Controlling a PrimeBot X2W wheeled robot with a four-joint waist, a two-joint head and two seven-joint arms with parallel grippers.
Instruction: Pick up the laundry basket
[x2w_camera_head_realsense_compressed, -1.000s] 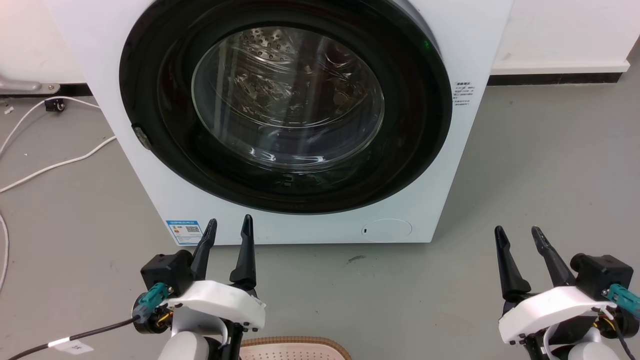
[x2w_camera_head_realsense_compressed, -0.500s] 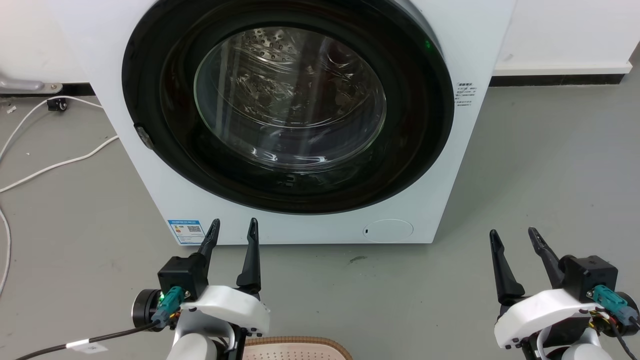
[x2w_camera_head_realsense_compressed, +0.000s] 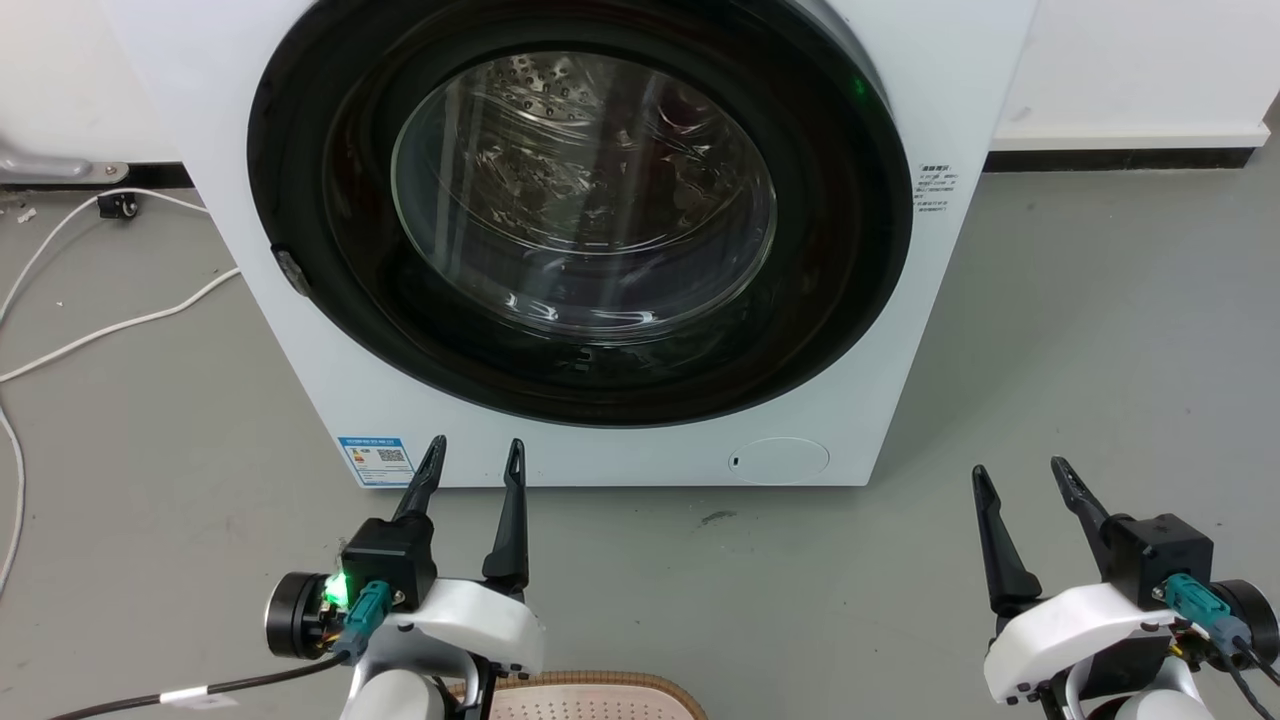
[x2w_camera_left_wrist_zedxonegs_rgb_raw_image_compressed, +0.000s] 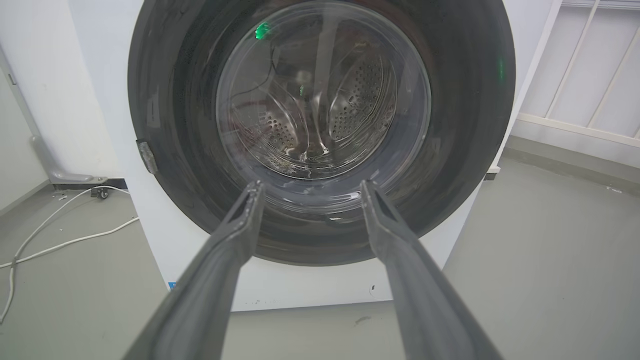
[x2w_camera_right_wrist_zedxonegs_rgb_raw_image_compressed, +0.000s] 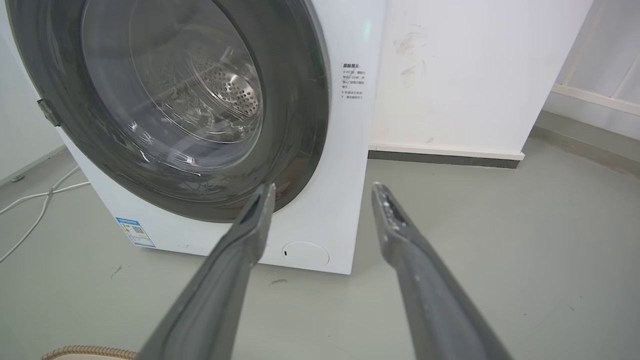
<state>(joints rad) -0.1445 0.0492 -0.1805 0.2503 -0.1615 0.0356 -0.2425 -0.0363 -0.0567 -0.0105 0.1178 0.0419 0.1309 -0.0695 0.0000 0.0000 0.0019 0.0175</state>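
The laundry basket (x2w_camera_head_realsense_compressed: 590, 682) sits on the floor (x2w_camera_head_realsense_compressed: 1100, 330) at the bottom of the head view, right by the left arm. Just its brown rim & a bit of holey wall peek in. The left pincer (x2w_camera_head_realsense_compressed: 476, 442) is open w/ nothing in it, pointing at the big white washer (x2w_camera_head_realsense_compressed: 620, 458). The right pincer (x2w_camera_head_realsense_compressed: 1018, 466) is open & empty too. A white cord (x2w_camera_head_realsense_compressed: 120, 325) lies on the floor.
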